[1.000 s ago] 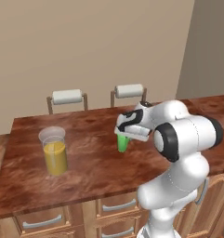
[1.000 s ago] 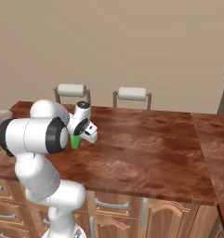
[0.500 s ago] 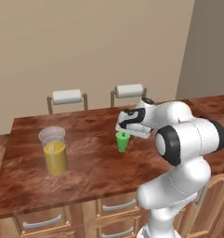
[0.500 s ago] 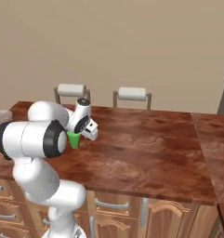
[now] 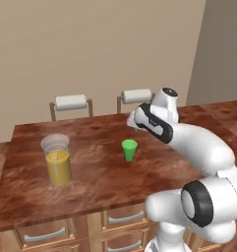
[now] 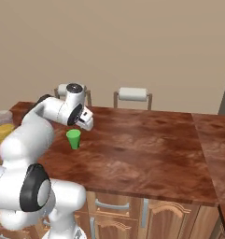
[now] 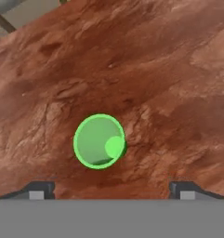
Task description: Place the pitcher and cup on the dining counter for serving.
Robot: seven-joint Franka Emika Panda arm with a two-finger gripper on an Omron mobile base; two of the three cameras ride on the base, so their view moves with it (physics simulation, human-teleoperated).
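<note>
The small green cup [image 5: 129, 149] [image 6: 73, 138] stands upright on the reddish-brown dining counter [image 5: 105, 182] [image 6: 142, 149], near its middle. My gripper [image 5: 135, 123] [image 6: 86, 123] hangs a short way above it, open and holding nothing. Looking down in the hand view, the cup [image 7: 99, 141] sits just ahead of the gap, and the two fingertips [image 7: 39, 189] stand far apart on either side of my gripper [image 7: 112, 190]. The tall clear pitcher [image 5: 57, 160] [image 6: 3, 128] with orange liquid stands on the same counter, well left of the cup.
Two stools [image 5: 71, 102] [image 5: 136, 96] with white cushions line the counter's far edge, against a beige wall. Light wood drawers [image 5: 46, 234] with silver handles run below the near edge. A second counter section [image 6: 216, 154] adjoins on the right.
My gripper has opened, let go of the cup and lifted off it. The cup now stands free on the counter. The pitcher has not moved.
</note>
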